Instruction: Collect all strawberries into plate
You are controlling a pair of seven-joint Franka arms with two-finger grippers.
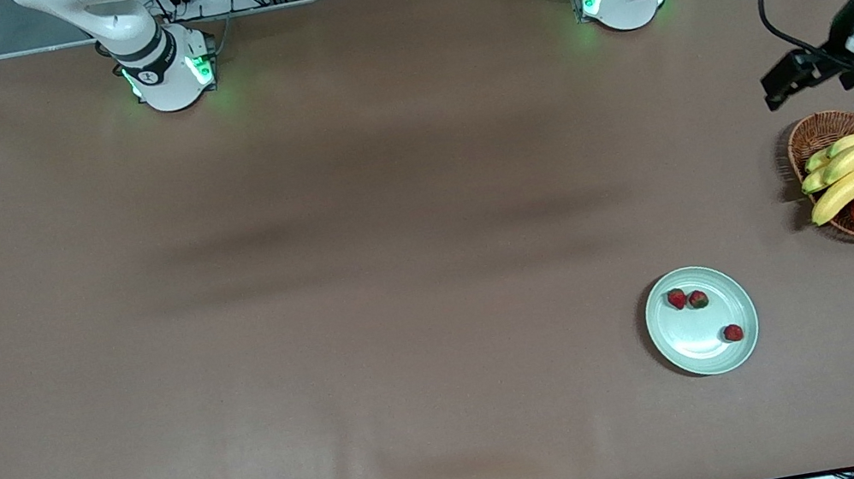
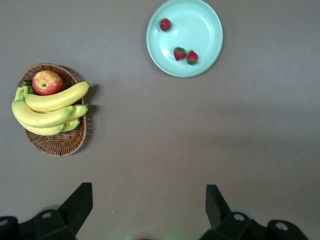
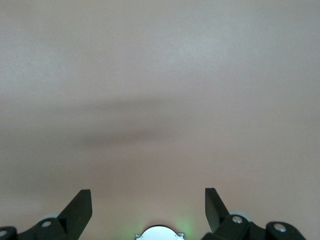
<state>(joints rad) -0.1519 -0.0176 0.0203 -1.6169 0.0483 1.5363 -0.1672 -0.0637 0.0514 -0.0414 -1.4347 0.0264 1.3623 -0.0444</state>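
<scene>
- Plate (image 1: 702, 321), pale mint, lies nearest the front camera; three strawberries (image 1: 676, 299) (image 1: 698, 299) (image 1: 732, 332) in it.
- Left gripper (image 2: 149, 210) hangs high near the wicker basket (image 1: 817, 135), fingers wide, empty; plate well apart from it.
- Right gripper (image 3: 148, 210) waits over bare table (image 3: 160, 100), fingers wide.

Both arms raised, the left one moving
Left gripper (image 2: 149, 205) and right gripper (image 3: 148, 205) hang with fingers spread, holding nothing, at the table's two ends.
</scene>
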